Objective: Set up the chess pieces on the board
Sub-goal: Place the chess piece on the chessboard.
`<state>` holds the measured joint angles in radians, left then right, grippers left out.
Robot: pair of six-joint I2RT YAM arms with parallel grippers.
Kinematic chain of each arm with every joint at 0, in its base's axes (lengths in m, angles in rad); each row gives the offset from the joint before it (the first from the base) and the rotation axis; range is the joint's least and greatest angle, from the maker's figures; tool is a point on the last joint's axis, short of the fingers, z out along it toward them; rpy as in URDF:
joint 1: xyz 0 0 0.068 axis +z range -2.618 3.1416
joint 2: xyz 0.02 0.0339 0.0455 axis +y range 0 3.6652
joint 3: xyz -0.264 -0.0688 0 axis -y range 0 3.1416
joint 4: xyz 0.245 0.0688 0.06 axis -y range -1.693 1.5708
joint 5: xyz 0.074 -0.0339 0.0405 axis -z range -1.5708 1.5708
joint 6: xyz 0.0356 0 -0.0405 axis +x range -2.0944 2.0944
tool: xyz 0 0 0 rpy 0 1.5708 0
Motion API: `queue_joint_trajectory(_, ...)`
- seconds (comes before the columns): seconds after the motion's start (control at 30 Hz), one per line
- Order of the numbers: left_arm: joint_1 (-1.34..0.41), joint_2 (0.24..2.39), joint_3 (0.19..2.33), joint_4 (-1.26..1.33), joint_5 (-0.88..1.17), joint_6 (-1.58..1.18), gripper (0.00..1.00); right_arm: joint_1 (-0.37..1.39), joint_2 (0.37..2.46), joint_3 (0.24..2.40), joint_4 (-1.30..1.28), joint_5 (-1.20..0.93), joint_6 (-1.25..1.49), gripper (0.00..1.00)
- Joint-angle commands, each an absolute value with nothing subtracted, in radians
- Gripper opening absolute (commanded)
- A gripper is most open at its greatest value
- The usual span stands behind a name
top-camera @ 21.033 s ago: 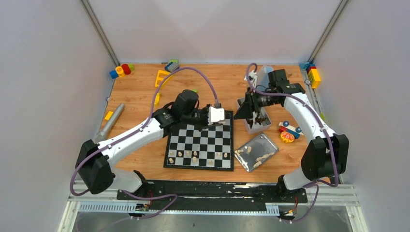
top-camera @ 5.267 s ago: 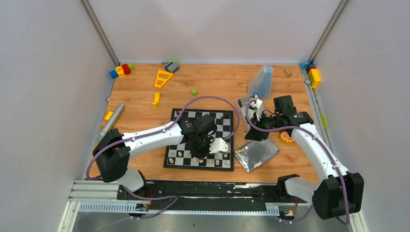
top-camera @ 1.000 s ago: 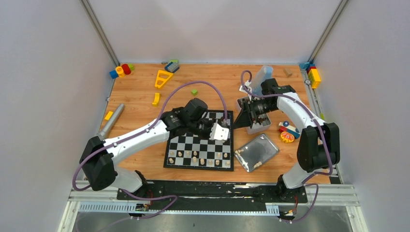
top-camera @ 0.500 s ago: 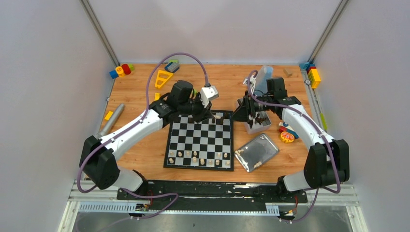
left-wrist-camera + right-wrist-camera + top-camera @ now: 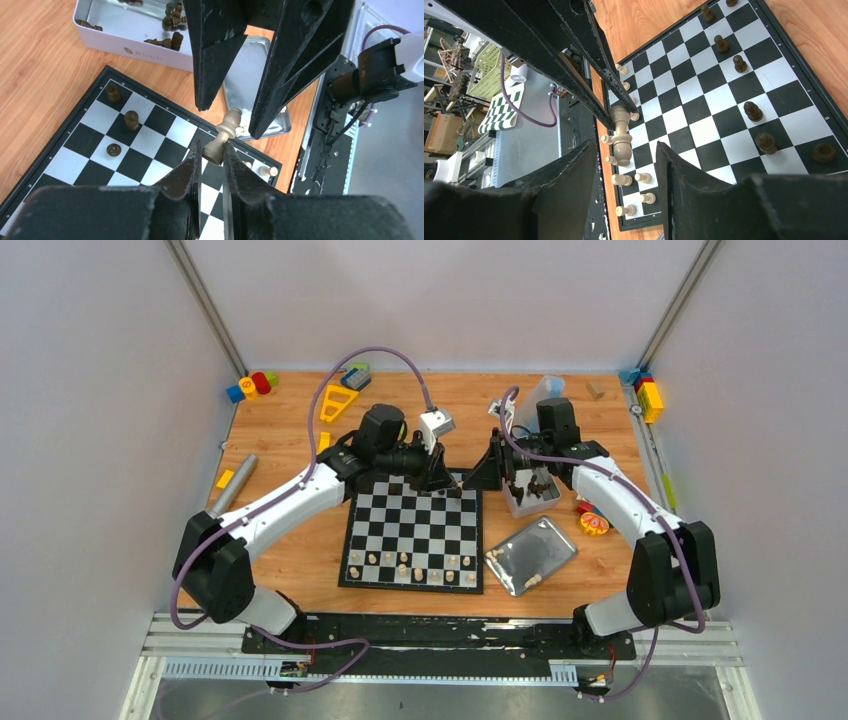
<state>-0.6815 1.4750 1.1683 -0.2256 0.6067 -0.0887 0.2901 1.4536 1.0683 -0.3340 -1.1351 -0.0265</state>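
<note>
Left wrist view: left pincer (image 5: 212, 151) is pinching a cream chess piece (image 5: 227, 127) by its base, tilted, up in the air over the board (image 5: 97, 116) near its far edge. Right pincer (image 5: 626, 150) gapes wide on either side of the piece's head. Looks like a handover, so imo right should close squarely on the head before left lets go, or it drops among the dark pieces (image 5: 131, 119).

One board (image 5: 415, 530). One flat tray (image 5: 530, 555) lies right of it, and one deep tray (image 5: 150, 52) sits farther off. Seven dark pieces (image 5: 751, 110) stand on the board's far rows. One cream piece (image 5: 223, 136) is held in the air above it.
</note>
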Motion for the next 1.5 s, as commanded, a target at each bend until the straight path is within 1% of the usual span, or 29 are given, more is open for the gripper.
queue_joint_trajectory(0.0,-0.684,1.471,1.192,-0.148,0.645,-0.147,0.0,0.298,1.454,1.095,-0.29,-1.156,-0.02,0.47)
queue_joint_trajectory(0.07,-0.684,1.471,1.189,-0.141,0.644,-0.153,0.0,0.299,1.449,1.091,-0.29,-1.161,-0.022,0.43)
queue_joint_trajectory(0.17,-0.684,1.468,1.183,-0.134,0.643,-0.158,0.0,0.299,1.443,1.085,-0.29,-1.161,-0.028,0.35)
queue_joint_trajectory(0.47,-0.683,1.46,1.164,-0.124,0.644,-0.146,0.0,0.3,1.434,1.087,-0.295,-1.167,-0.036,0.05)
queue_joint_trajectory(0.5,-0.683,1.457,1.16,-0.127,0.645,-0.139,0.02,0.299,1.43,1.089,-0.299,-1.162,-0.043,0.03)
queue_joint_trajectory(0.53,-0.683,1.455,1.158,-0.132,0.644,-0.124,0.08,0.3,1.426,1.091,-0.306,-1.155,-0.051,0.0)
queue_joint_trajectory(0.57,-0.681,1.448,1.152,-0.138,0.642,-0.113,0.25,0.299,1.422,1.095,-0.318,-1.148,-0.062,0.0)
queue_joint_trajectory(0.6,-0.679,1.438,1.15,-0.143,0.641,-0.08,0.34,0.3,1.418,1.1,-0.335,-1.137,-0.081,0.0)
queue_joint_trajectory(0.63,-0.677,1.431,1.144,-0.157,0.636,-0.066,0.51,0.3,1.413,1.109,-0.364,-1.127,-0.105,0.0)
queue_joint_trajectory(0.67,-0.675,1.412,1.138,-0.164,0.632,-0.035,0.59,0.299,1.408,1.118,-0.395,-1.118,-0.135,0.0)
queue_joint_trajectory(0.7,-0.666,1.402,1.136,-0.182,0.623,-0.009,0.74,0.3,1.404,1.13,-0.433,-1.107,-0.168,0.0)
queue_joint_trajectory(0.73,-0.66,1.378,1.135,-0.192,0.618,0.011,0.81,0.3,1.399,1.138,-0.471,-1.094,-0.202,0.0)
queue_joint_trajectory(0.77,-0.643,1.366,1.135,-0.214,0.612,0.041,0.92,0.303,1.389,1.145,-0.507,-1.079,-0.235,0.0)
queue_joint_trajectory(0.83,-0.602,1.33,1.139,-0.254,0.602,0.074,0.99,0.311,1.376,1.16,-0.586,-1.045,-0.299,0.0)
queue_joint_trajectory(0.93,-0.531,1.265,1.14,-0.31,0.594,0.097,1.0,0.368,1.366,1.195,-0.702,-0.953,-0.382,0.0)
queue_joint_trajectory(1.1,-0.353,1.197,1.169,-0.461,0.559,0.107,1.0,0.574,1.379,1.275,-0.842,-0.742,-0.45,0.0)
queue_joint_trajectory(1.17,-0.278,1.188,1.217,-0.543,0.564,0.111,1.0,0.652,1.408,1.337,-0.882,-0.675,-0.462,0.0)
queue_joint_trajectory(1.27,-0.156,1.184,1.251,-0.649,0.568,0.104,1.0,0.767,1.505,1.443,-0.966,-0.59,-0.502,0.01)
queue_joint_trajectory(1.47,-0.042,1.17,1.298,-0.759,0.469,0.114,1.0,1.005,1.743,1.666,-1.095,-0.401,-0.58,0.01)
